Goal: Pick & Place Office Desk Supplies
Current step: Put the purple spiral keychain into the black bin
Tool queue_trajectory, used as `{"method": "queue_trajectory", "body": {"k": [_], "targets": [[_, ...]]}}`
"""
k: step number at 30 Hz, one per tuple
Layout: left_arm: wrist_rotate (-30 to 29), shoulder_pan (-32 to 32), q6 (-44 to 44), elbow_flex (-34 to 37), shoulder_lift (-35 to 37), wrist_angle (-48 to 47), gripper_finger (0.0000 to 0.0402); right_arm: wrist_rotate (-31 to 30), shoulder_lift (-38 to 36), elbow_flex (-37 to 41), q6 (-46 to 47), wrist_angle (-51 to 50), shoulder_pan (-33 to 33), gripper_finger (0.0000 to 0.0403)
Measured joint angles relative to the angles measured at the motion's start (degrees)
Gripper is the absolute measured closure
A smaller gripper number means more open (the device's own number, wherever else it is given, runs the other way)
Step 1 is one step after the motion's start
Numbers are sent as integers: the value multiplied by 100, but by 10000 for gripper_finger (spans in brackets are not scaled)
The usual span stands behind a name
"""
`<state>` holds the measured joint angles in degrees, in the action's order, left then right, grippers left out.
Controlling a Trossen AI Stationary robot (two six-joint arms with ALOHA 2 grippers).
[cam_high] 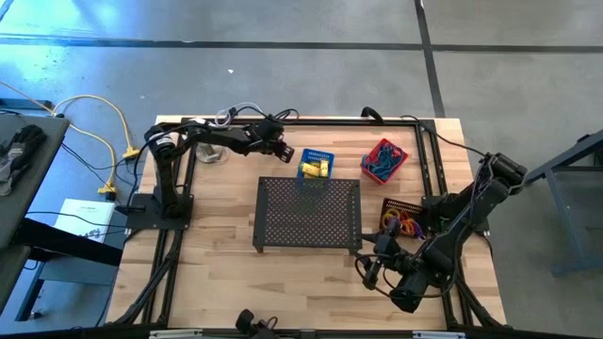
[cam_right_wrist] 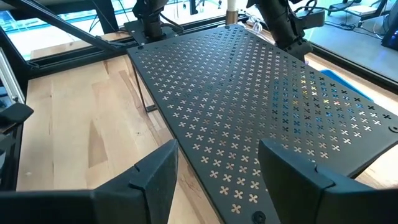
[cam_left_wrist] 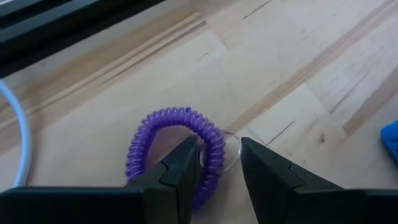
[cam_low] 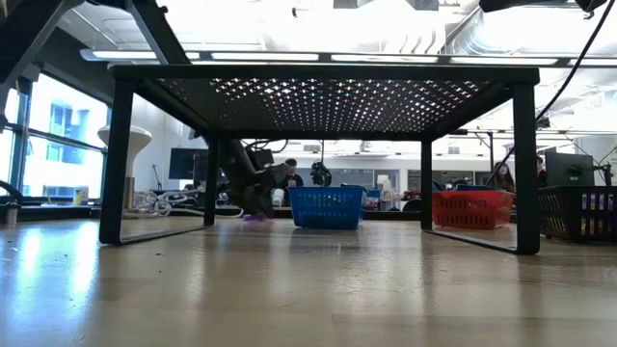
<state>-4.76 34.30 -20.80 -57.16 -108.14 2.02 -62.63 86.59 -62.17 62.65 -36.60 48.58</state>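
A purple spiral coil ring [cam_left_wrist: 171, 146] lies flat on the wooden table, just left of the blue basket [cam_high: 316, 165]. My left gripper [cam_left_wrist: 217, 144] is open and slants down over it. One finger [cam_left_wrist: 180, 168] stands inside the loop and the other [cam_left_wrist: 267, 174] outside, so the loop's side [cam_left_wrist: 216, 163] runs between them. The low view shows the coil [cam_low: 254, 218] under this gripper [cam_low: 246, 198]. My right gripper [cam_right_wrist: 217, 180] hangs open and holds nothing, above the near right corner of the black mesh tray [cam_right_wrist: 261, 93]. My left gripper's fingers straddle one side of the coil [cam_left_wrist: 216, 163], slanting down from above and lying across it. I cannot tell whether the inner finger touches the coil. The coil lies flat on the table.
The blue basket holds yellow packets. A red basket [cam_high: 384, 160] holds blue bands and a black basket [cam_high: 403, 218] holds coloured rings. The mesh tray [cam_high: 309, 214] stands on legs mid-table. A white round-topped object with a cable [cam_high: 212, 151] sits at the far left.
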Motion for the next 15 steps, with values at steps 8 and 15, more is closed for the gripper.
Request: {"method": "queue_trajectory", "body": {"k": [8,15], "targets": [[-30,2,-4,4,-11,-90,339,-33,0,0,-78,0,0,192],[-30,-8,22,13,29,-118,389,-28,4,0,-107,0,0,192]]}}
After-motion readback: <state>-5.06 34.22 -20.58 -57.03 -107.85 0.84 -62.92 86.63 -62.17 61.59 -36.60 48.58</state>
